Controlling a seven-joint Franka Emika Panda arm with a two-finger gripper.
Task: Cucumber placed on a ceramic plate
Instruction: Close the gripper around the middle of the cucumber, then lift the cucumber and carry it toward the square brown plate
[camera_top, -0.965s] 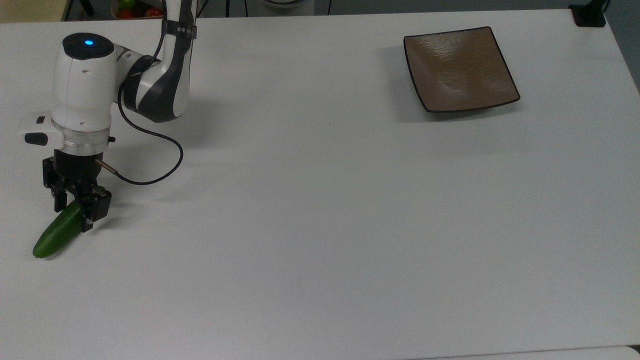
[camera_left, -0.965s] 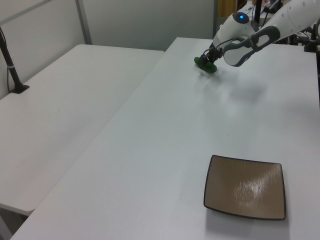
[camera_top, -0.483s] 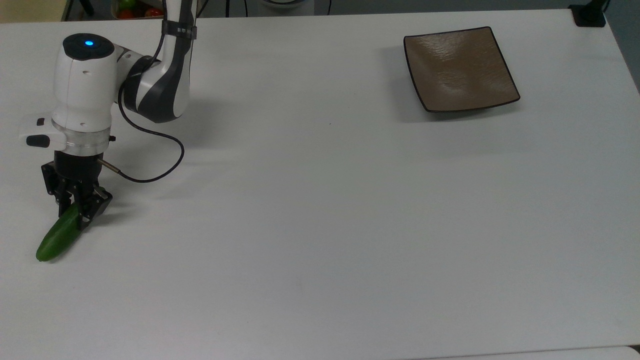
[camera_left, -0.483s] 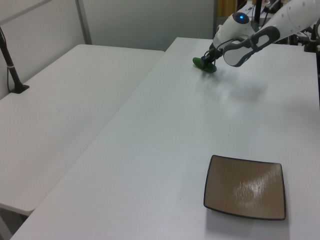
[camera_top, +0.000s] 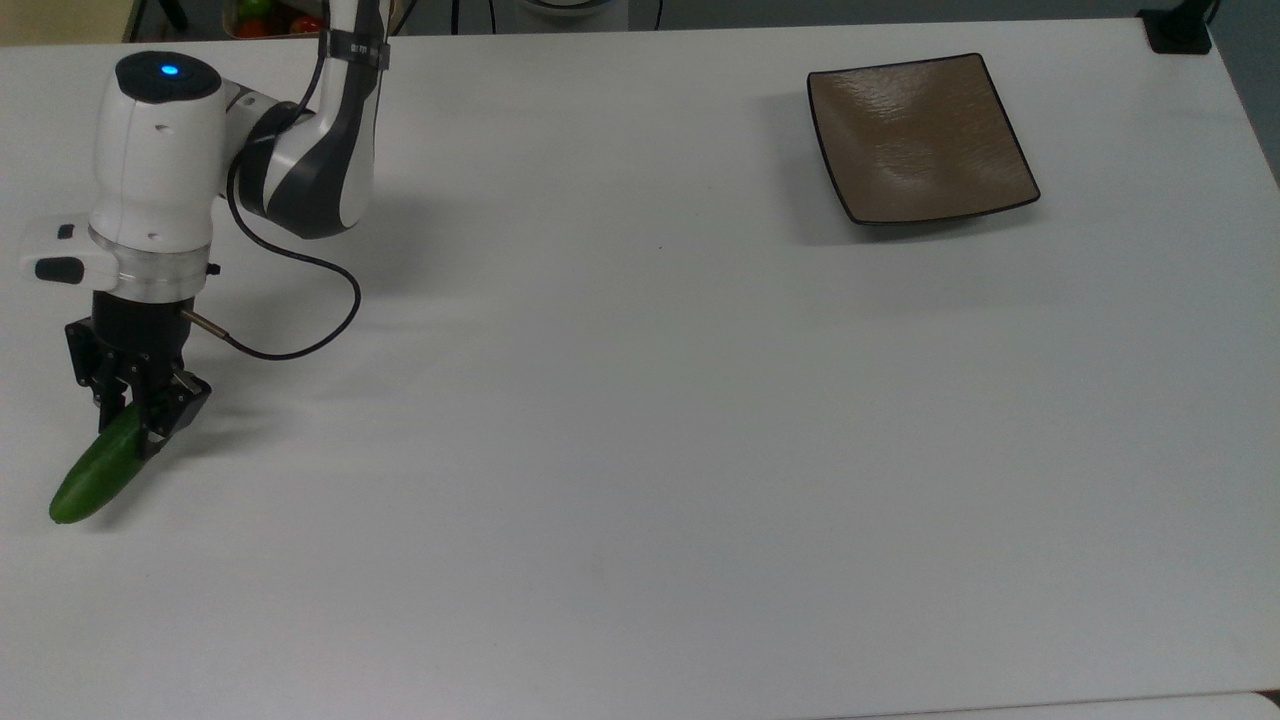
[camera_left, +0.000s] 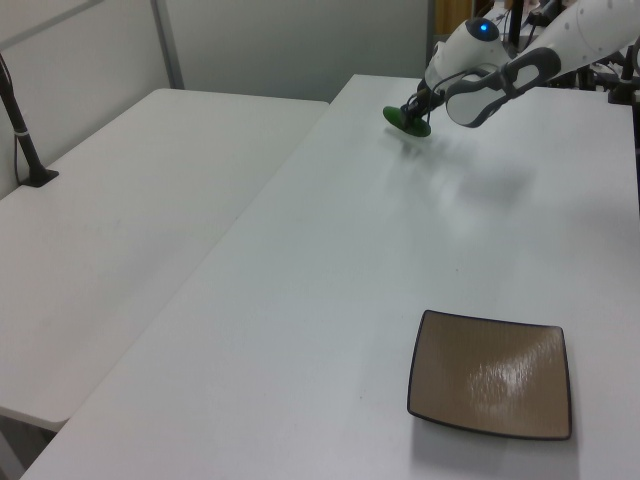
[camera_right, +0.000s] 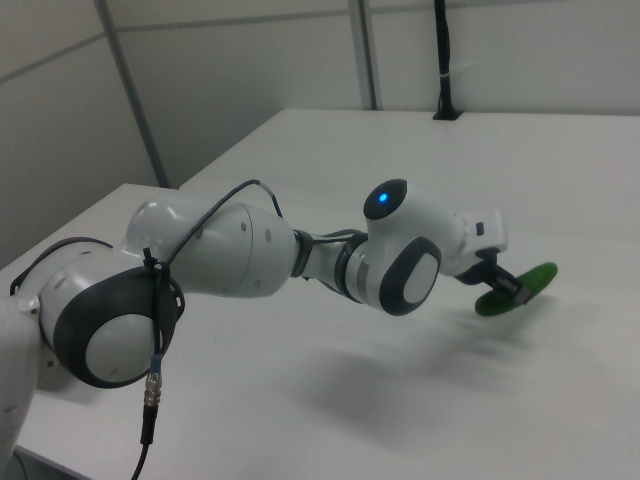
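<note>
The dark green cucumber (camera_top: 92, 472) is at the top view's far left, slanting down-left. My gripper (camera_top: 135, 420) is shut on its upper end. In the left view the cucumber (camera_left: 406, 119) hangs just above the table at the far end, under the gripper (camera_left: 412, 108). The right view shows the cucumber (camera_right: 515, 288) tilted and off the surface, with a black finger (camera_right: 505, 285) across it. The brown square ceramic plate (camera_top: 920, 140) lies far away at the top view's upper right, with nothing on it. It sits near the front in the left view as the plate (camera_left: 490, 375).
The white table (camera_top: 640, 450) stretches wide between cucumber and plate. A black cable (camera_top: 300, 300) loops from the wrist. A black post base (camera_top: 1180, 30) stands at the top view's upper right corner. A second white table (camera_left: 120, 230) adjoins on the left view's left.
The gripper closed on the cucumber's upper end. It then carried it slightly toward the top view's left and lifted it a little off the table.
</note>
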